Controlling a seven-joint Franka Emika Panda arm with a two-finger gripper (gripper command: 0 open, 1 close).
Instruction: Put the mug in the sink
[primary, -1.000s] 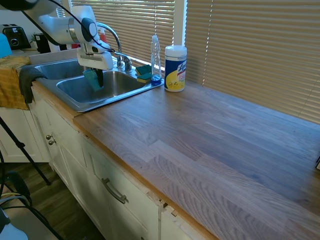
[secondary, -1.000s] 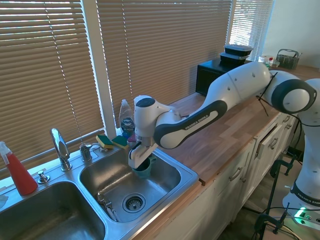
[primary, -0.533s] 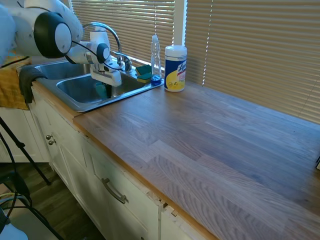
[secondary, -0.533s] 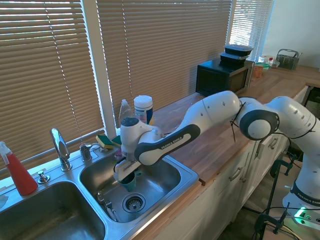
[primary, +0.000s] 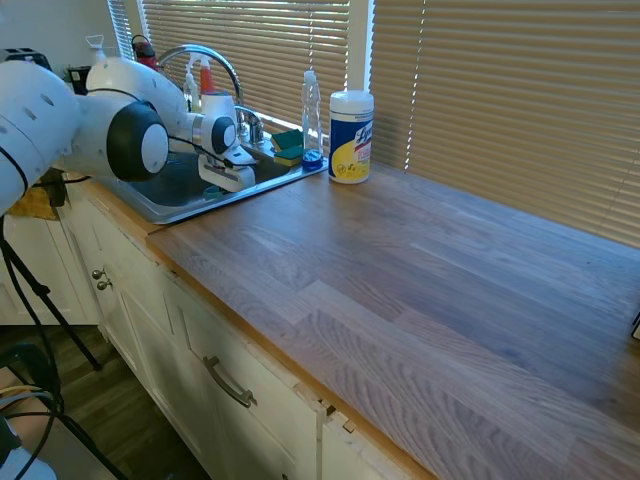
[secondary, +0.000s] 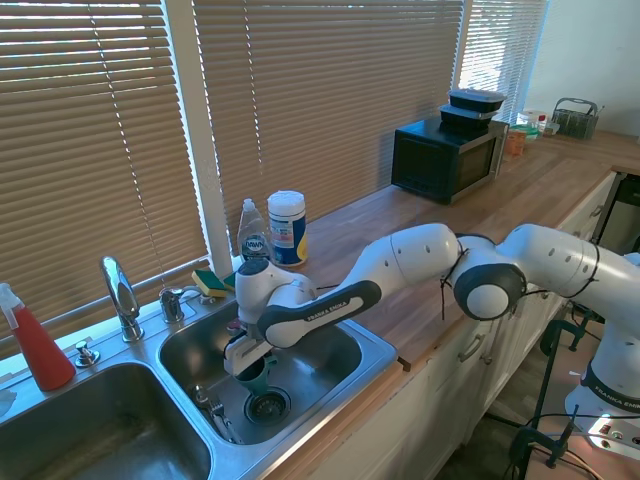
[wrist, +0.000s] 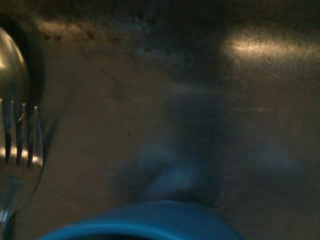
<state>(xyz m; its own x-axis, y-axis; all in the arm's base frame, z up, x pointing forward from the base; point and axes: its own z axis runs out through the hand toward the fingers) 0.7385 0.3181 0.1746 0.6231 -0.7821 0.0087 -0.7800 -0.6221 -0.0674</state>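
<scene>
The small teal-blue mug (secondary: 254, 377) is deep in the right basin of the steel sink (secondary: 335, 352), just above the floor beside the drain (secondary: 268, 405). My gripper (secondary: 248, 368) reaches down into the basin and is shut on the mug's rim. In the first exterior view, the wrist (primary: 226, 170) dips behind the sink's front rim (primary: 175, 212), which partly hides the mug and fingers. In the wrist view, the mug's blue rim (wrist: 142, 222) shows at the bottom edge over the dark sink floor.
A fork (wrist: 20, 137) and a spoon (wrist: 7, 70) lie on the basin floor close to the mug. The curved faucet (secondary: 120, 290), sponges (secondary: 212, 283), a soap bottle (secondary: 252, 240) and a white wipes canister (secondary: 287, 227) line the back. A red spray bottle (secondary: 35, 345) stands far left.
The gripper has carried the mug lower into the right basin and toward the drain. The arm has folded down further over the counter edge.
</scene>
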